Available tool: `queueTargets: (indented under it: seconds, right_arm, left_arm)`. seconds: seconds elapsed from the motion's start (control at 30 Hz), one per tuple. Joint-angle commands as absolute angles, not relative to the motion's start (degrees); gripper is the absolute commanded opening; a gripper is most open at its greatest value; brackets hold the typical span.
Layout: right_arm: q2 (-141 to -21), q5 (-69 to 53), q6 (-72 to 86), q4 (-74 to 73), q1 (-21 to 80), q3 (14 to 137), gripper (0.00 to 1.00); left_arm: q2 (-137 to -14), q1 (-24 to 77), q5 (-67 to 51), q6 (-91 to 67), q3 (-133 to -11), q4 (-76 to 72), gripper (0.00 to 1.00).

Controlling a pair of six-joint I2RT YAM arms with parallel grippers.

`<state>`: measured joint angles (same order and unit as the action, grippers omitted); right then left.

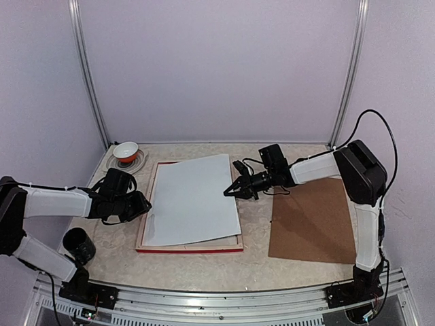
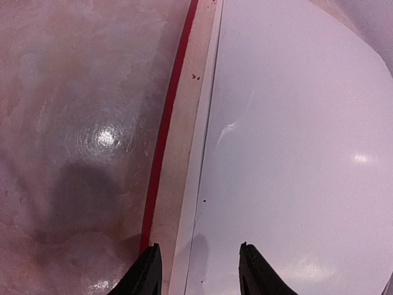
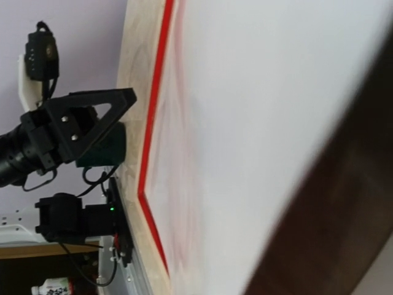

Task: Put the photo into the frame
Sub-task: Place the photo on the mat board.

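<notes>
Tabletop (image 1: 258, 261) bowl (image 1: 126, 151) nr frame (image 1: 190, 248): top-cam only.

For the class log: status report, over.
Left tool open over frame's left rail. Right tool shut at photo's edge. Photo askew, not seated.

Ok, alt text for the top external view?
The photo, white back up, lies skewed on the face-down frame. The right claw is shut at the photo's right edge; the left claw is open at the frame's left rail.

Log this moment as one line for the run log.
photo white side up, skewed on face-down frame | left gripper open astride frame's left rail | right gripper shut at photo's right edge
</notes>
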<state>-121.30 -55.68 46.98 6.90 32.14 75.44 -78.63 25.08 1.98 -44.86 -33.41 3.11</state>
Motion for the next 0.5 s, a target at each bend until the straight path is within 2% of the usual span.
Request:
queueTargets:
  seconds: [0.0,0.23,0.47]
  right_arm:
    - [-123.2,-53.7,45.4,4.3,32.8,76.5,0.03]
    - [-124.2,-52.5,44.8,2.5,33.3,77.9,0.07]
    - [-124.7,-51.8,45.9,2.9,33.5,78.7,0.08]
  left_arm:
    - [-79.4,24.7,1.9,-45.0,-33.6,3.7,0.43]
    - [-79.8,24.7,1.8,-45.0,-33.3,3.4,0.43]
    - [-80.0,24.7,1.5,-45.2,-33.1,3.0,0.43]
